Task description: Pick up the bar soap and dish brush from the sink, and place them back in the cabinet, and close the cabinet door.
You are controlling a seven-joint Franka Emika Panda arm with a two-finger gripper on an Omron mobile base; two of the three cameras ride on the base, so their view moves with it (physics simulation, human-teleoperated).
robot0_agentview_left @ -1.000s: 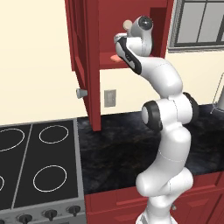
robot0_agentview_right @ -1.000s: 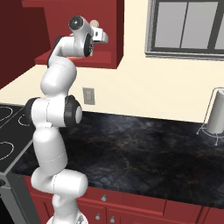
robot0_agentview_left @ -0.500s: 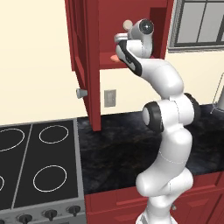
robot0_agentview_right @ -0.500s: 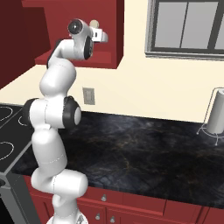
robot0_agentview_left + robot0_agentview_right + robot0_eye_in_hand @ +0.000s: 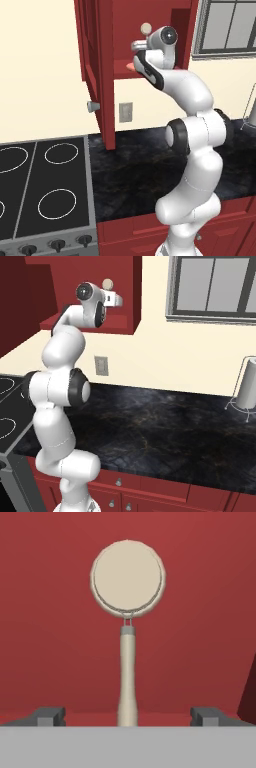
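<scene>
Between the matt dark grey fingers (image 5: 50, 716) stands the beige-tan dish brush (image 5: 127, 612): a smooth, wood-like straight handle, a small grey metal-looking collar, and a matt round disc head. Behind it, the dark red cabinet interior (image 5: 45, 637) looks smooth and evenly matt.

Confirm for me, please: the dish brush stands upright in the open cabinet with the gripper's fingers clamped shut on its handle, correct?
Not quite. The gripper is open: in the hand view each of its fingers stands well clear of the handle, so the dish brush is not clamped. The rest holds: the brush stands upright, head uppermost, inside the cabinet, whose cabinet door hangs open.
</scene>
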